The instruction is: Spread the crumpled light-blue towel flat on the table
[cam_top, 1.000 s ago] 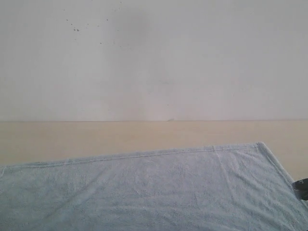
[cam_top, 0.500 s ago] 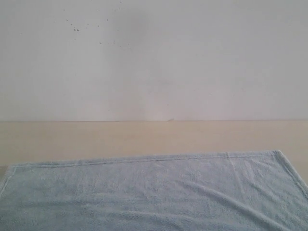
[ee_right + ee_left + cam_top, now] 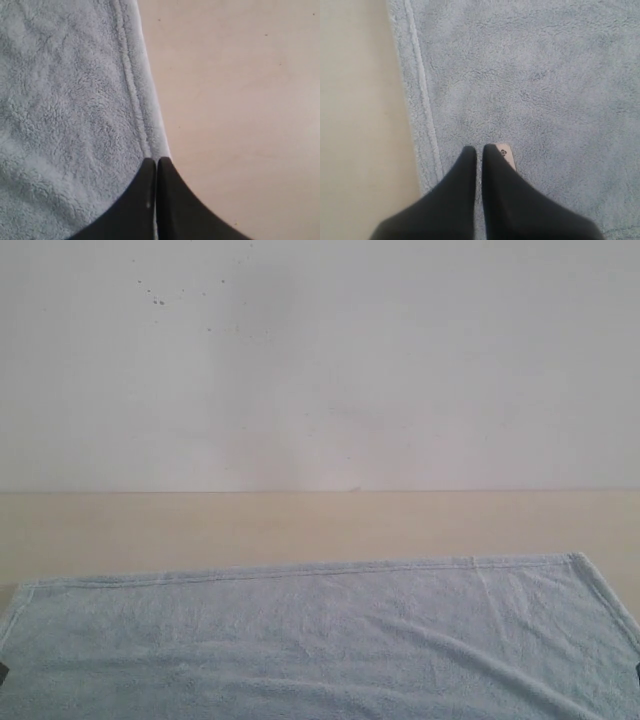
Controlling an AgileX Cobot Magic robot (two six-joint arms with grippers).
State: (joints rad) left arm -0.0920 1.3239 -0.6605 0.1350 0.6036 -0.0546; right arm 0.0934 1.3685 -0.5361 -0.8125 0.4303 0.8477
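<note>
The light-blue towel [image 3: 320, 640] lies spread across the near part of the beige table [image 3: 300, 525], its far hem running straight from left to right with faint ripples. In the left wrist view my left gripper [image 3: 480, 148] is shut above the towel [image 3: 545, 75] just inside its side hem, next to the small white label [image 3: 506, 152]. In the right wrist view my right gripper [image 3: 157, 161] is shut above the hem of the towel [image 3: 60, 100], right at its edge. Dark slivers of the left gripper [image 3: 2, 672] and right gripper [image 3: 637, 670] show at the frame's sides.
A white wall [image 3: 320, 360] rises behind the table's far edge. Bare table [image 3: 355, 100] lies beside the towel's left hem, and more bare table [image 3: 235, 100] beside the right hem.
The towel's far edge swung from slanted to level a second ago and has stayed still since. Dark gripper tips now show at both lower sides of the exterior view.
</note>
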